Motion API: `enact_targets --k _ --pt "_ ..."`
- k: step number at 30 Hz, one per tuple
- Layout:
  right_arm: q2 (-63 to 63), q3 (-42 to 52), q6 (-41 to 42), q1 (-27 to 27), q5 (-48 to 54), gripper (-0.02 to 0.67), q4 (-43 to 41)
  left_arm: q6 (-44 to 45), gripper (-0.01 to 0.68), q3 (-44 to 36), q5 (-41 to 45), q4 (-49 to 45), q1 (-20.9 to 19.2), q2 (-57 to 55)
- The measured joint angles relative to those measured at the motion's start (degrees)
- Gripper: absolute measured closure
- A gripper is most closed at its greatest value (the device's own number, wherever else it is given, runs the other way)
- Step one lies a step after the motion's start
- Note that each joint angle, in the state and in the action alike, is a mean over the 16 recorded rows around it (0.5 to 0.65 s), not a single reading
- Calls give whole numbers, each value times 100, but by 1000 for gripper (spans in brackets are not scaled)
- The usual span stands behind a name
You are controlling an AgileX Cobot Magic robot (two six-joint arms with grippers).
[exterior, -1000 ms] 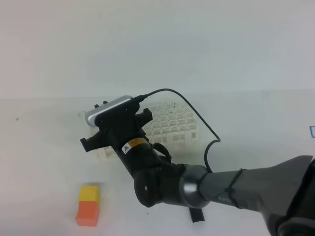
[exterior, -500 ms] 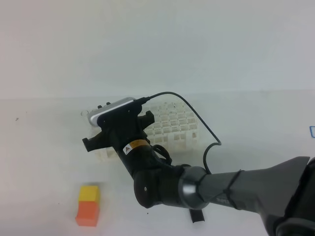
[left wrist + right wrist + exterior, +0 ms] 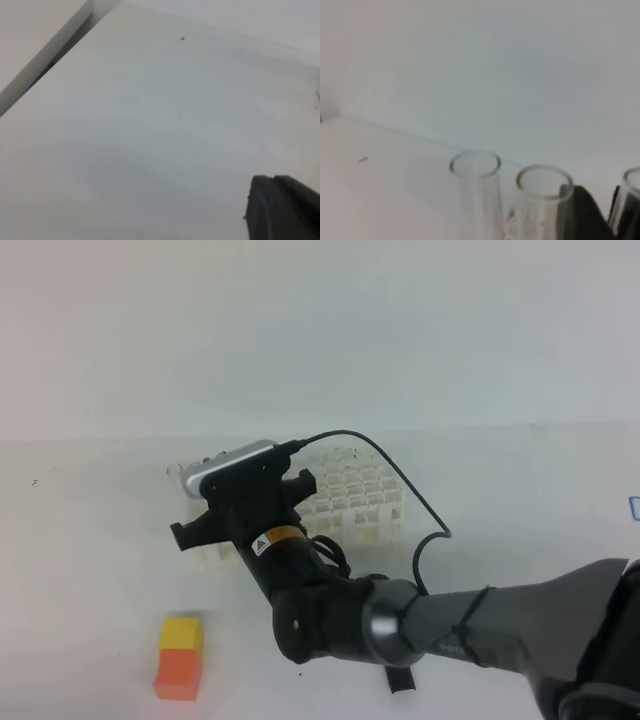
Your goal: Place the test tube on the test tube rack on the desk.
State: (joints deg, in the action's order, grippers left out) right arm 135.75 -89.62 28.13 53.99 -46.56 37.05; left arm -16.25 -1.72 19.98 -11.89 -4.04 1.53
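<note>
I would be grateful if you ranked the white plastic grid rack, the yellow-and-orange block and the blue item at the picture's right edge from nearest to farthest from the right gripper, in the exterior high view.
From the right gripper:
1. white plastic grid rack, directly under it.
2. yellow-and-orange block, in front, nearer the camera.
3. blue item, far right edge.

The test tube rack (image 3: pixel 350 502) sits on the desk (image 3: pixel 90 570) at centre frame in the high view. The right arm (image 3: pixel 330 610) enters from the lower right and lies across the rack's left part, hiding it. A stacked block (image 3: pixel 180 658) stands on the desk at lower left, well apart from the rack. In the right wrist view, three upright tubes (image 3: pixel 476 195) stand side by side along the lower edge, centre to right. The left wrist view holds mostly desk surface.
</note>
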Motion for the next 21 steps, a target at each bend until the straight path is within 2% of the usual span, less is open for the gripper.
enact_targets --k 21 --pt "-127 4 387 0 319 491 108 -1 674 0 7 0 -1 -8"
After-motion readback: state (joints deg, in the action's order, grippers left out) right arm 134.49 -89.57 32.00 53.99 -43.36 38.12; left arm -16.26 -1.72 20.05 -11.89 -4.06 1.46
